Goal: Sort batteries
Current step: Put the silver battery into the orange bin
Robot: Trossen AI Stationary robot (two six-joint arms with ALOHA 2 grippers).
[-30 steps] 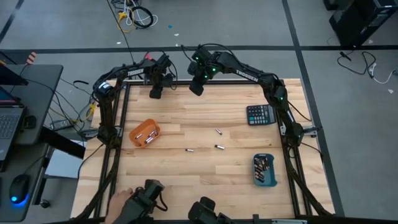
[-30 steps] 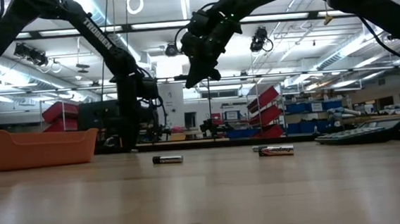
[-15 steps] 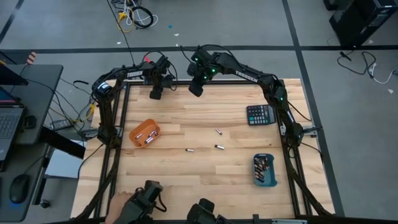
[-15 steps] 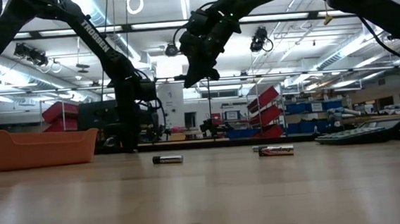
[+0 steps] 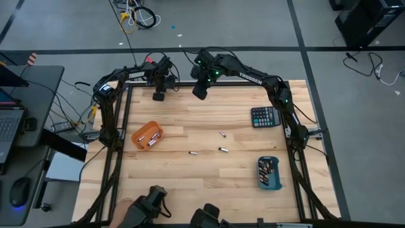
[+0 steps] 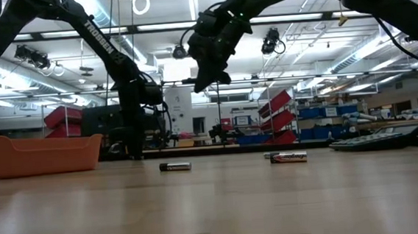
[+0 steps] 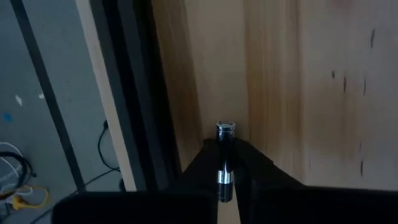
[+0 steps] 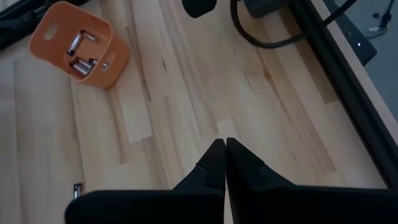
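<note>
Grey floor (image 5: 253,25), ceiling strip lights (image 6: 381,42), red shelving (image 6: 279,116).

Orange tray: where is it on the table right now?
In the high view the orange tray sits on the table's left side, near the left edge, with loose batteries on bare wood to its right; the blue tray lies far right.

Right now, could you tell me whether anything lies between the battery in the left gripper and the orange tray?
Nothing visible does. The left gripper is shut on a battery at the table's far edge, and only bare wood separates it from the orange tray.
</note>
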